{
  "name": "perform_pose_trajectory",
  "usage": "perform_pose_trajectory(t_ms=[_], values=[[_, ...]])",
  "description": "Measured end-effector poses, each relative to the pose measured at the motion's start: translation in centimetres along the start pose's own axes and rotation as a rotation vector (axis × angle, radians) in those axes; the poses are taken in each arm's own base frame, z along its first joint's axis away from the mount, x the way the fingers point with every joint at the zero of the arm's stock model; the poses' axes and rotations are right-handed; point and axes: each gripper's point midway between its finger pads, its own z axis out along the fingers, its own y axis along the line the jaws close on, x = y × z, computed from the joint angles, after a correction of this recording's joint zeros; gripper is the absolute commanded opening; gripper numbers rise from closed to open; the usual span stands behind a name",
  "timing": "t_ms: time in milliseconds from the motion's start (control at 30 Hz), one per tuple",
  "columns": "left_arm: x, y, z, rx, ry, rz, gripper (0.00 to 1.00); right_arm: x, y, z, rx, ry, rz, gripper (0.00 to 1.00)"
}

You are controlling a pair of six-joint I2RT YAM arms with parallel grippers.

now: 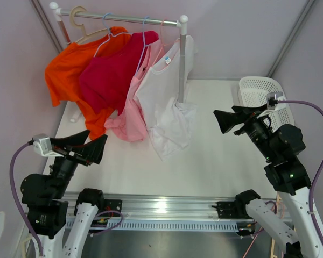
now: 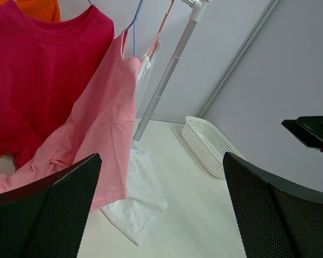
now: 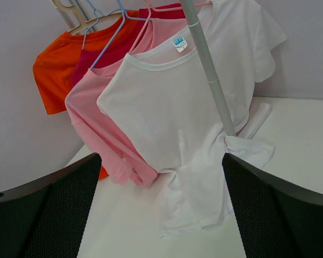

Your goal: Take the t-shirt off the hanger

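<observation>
Zero progress so far. Left gripper (image 1: 95,141) at 8 o'clock: fingers spread wide, nothing in them. Up around 11 to 12, orange tee (image 1: 62,75), red tee (image 1: 110,72), pink tee (image 1: 130,118) and white tee (image 1: 161,105) all hang on their hangers (image 1: 91,35) from the rail (image 1: 126,17). Right gripper (image 1: 219,121) at 3 o'clock: same, wide and empty. Whole job's left.

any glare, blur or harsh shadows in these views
Top external: even, soft light, no glare or hard shadows on the table. Left wrist: sharp on the pink t-shirt, the left gripper's fingers dark in the foreground. Right wrist: the white t-shirt is crisp but nearly blends with the table.
</observation>
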Motion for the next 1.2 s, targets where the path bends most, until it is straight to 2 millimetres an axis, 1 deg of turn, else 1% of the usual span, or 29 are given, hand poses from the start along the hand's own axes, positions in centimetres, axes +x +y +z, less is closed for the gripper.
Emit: perform_pose_trajectory(t_ms=[100, 167, 233, 300, 400, 433, 533, 567, 633, 700, 767, 833, 867, 933, 967, 1000, 1067, 1133, 1200], values=[[0.2, -0.1, 0.1, 0.014, 0.015, 0.014, 1.00, 0.1, -0.3, 0.0, 0.016, 0.002, 0.002, 0.99], [0.4, -0.1, 0.7, 0.019, 0.039, 0.022, 1.00, 0.2, -0.5, 0.0, 0.025, 0.005, 0.001, 0.99], [0.4, -0.3, 2.0, 0.030, 0.089, 0.026, 1.00, 0.2, -0.7, 0.0, 0.034, 0.005, -0.003, 0.99], [0.2, -0.7, 4.0, 0.044, 0.167, 0.022, 1.00, 0.5, -0.9, 0.1, 0.039, 0.010, -0.007, 0.99], [-0.4, -1.9, 8.3, 0.085, 0.278, 0.023, 1.00, 1.3, -1.3, 0.3, 0.052, 0.031, -0.010, 0.99], [-0.6, -2.6, 9.6, 0.100, 0.306, 0.032, 1.00, 1.5, -1.5, 0.3, 0.055, 0.037, -0.011, 0.99], [-1.8, -4.7, 14.0, 0.147, 0.357, 0.065, 0.99, 2.3, -1.9, 0.5, 0.065, 0.054, -0.012, 0.99], [-2.7, -5.5, 15.7, 0.163, 0.357, 0.077, 1.00, 2.5, -2.0, 0.5, 0.068, 0.058, -0.015, 0.99], [-3.7, -6.0, 19.0, 0.173, 0.349, 0.100, 0.99, 2.8, -2.2, 0.5, 0.073, 0.066, -0.018, 1.00], [-3.8, -6.3, 22.3, 0.175, 0.345, 0.132, 0.98, 2.8, -2.3, 0.6, 0.077, 0.068, -0.024, 1.00], [-2.5, -6.1, 25.2, 0.168, 0.359, 0.174, 0.98, 2.9, -2.4, 0.6, 0.079, 0.069, -0.025, 0.99], [-0.1, -5.5, 28.0, 0.161, 0.390, 0.220, 0.98, 2.8, -2.5, 0.6, 0.086, 0.067, -0.026, 0.99], [1.4, -4.9, 29.3, 0.151, 0.417, 0.241, 0.98, 2.8, -2.5, 0.6, 0.088, 0.067, -0.026, 0.99], [3.9, -3.8, 31.6, 0.139, 0.451, 0.281, 0.91, 2.8, -2.6, 0.6, 0.091, 0.065, -0.026, 0.99], [5.1, -3.2, 32.6, 0.130, 0.468, 0.301, 0.86, 2.8, -2.6, 0.6, 0.093, 0.065, -0.027, 1.00], [6.1, -2.6, 33.5, 0.125, 0.480, 0.319, 0.79, 2.8, -2.7, 0.6, 0.094, 0.065, -0.027, 1.00], [8.1, -1.4, 34.9, 0.119, 0.502, 0.359, 0.80, 2.8, -2.7, 0.7, 0.095, 0.067, -0.028, 0.99], [9.2, -0.6, 35.9, 0.108, 0.501, 0.389, 0.84, 3.0, -2.8, 0.7, 0.097, 0.074, -0.031, 1.00], [9.3, 0.0, 36.6, 0.089, 0.467, 0.413, 0.89, 3.0, -2.8, 0.8, 0.100, 0.080, -0.031, 1.00]])
